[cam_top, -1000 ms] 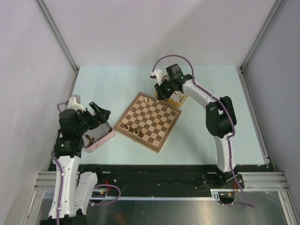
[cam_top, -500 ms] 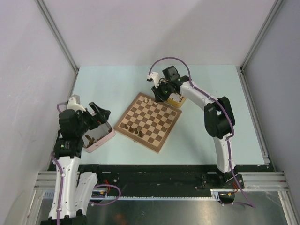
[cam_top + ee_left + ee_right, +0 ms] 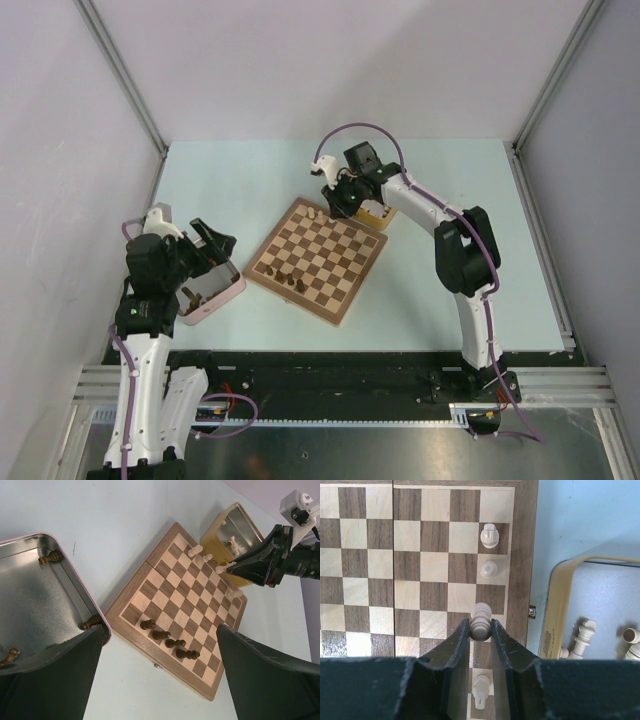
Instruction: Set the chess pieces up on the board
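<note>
One pale piece (image 3: 481, 612) is clamped in the right gripper (image 3: 480, 625), jaws narrow and pinching its upper body from both sides. It hangs over the board (image 3: 330, 262), above the edge row nearest the yellow tin (image 3: 554, 610); whether its base touches the square cannot be told. Three more pale pieces (image 3: 489, 569) stand in that same row, one close by the jaws. Four dark pieces (image 3: 161, 635) stand along the opposite edge. More pale ones lie in the yellow tin, more dark ones in the pink tin (image 3: 75, 572) on the surface (image 3: 240, 180). The left gripper (image 3: 210, 243) hovers above the pink tin, jaws wide, holding nothing.

Handling, judged: turned wood, so light and stiff, smooth enough to slip, with a small base that tips easily. Best hold is at the neck or head from straight above, kept vertical. Neighbours sit close, so opening could knock one over.
</note>
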`<control>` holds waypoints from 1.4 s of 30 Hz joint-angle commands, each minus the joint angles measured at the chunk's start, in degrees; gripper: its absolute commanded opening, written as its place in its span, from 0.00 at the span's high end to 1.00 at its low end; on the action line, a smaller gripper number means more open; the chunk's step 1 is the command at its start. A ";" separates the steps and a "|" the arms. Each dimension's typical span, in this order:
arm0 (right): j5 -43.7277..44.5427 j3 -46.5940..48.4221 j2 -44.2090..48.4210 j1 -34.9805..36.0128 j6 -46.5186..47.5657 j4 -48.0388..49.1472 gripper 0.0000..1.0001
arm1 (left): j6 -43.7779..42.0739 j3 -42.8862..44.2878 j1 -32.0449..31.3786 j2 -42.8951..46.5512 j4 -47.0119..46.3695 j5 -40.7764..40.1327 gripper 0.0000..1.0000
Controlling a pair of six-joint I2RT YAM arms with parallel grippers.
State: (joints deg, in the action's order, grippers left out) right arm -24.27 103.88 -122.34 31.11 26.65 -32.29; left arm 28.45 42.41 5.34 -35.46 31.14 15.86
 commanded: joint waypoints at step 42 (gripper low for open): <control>6.69 4.05 -4.83 2.72 2.53 2.50 0.83 | -0.76 0.13 0.46 0.04 -1.52 0.49 0.00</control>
State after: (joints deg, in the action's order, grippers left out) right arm -18.33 105.08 -126.26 33.41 28.34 -31.20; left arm 28.42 42.30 5.34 -35.27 31.11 15.81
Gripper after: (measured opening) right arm 0.238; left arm 0.996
